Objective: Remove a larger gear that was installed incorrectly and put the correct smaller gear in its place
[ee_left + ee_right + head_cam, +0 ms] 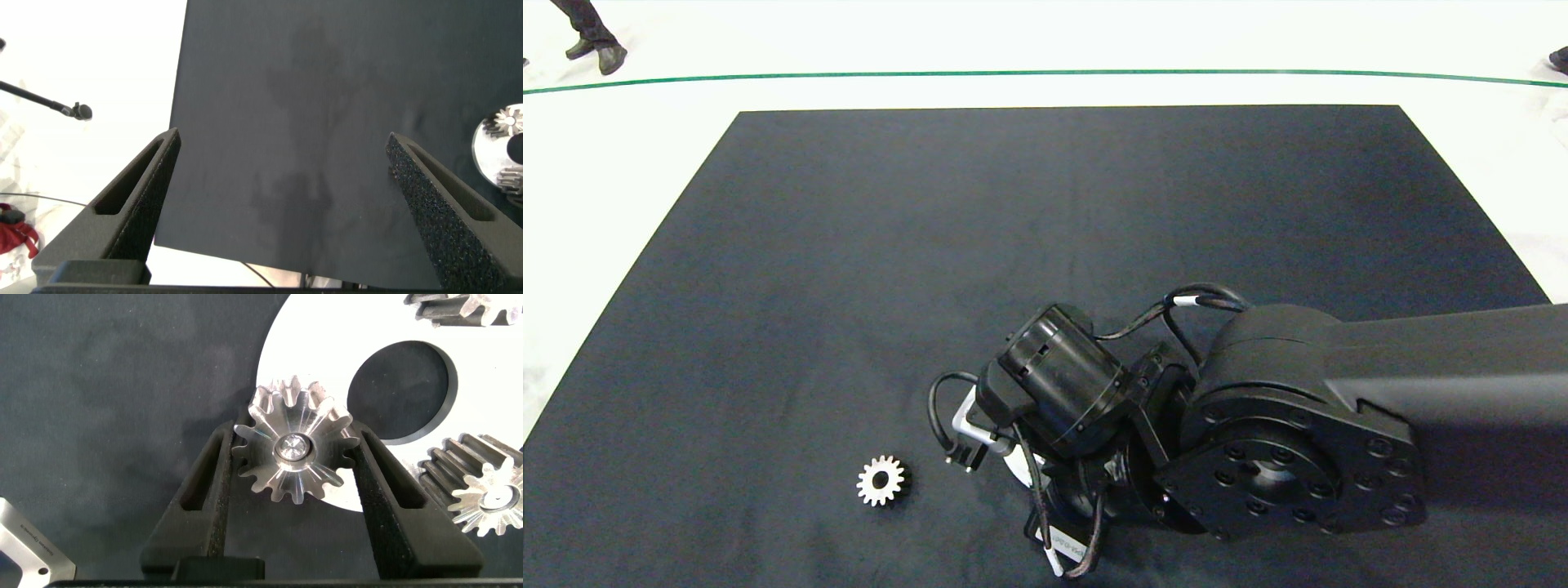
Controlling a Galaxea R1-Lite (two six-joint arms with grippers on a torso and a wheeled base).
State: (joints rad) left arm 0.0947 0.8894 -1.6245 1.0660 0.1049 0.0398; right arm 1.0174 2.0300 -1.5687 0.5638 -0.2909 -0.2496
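**Right hand clamps the larger gear on its plate**

Here the right hand (298,457) pinches the larger gear (296,451), fingers touching its teeth on both sides, gear seated on the white round plate (327,355) beside two grey ridged gears (482,486). Left hand (282,171) spread wide over the dark mat (980,245). Smaller gear (881,481) lies alone on the mat, apart from the arm.

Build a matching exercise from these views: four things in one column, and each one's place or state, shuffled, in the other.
Things
1. larger gear
2. smaller gear
3. left end effector
4. white disc

Places or states
A. open over the mat's edge, holding nothing
B. lying alone on the black mat
C. flat plate with a round hole
D. between the right end effector's fingers, on a pin

Pairs: 1-D, 2-B, 3-A, 4-C
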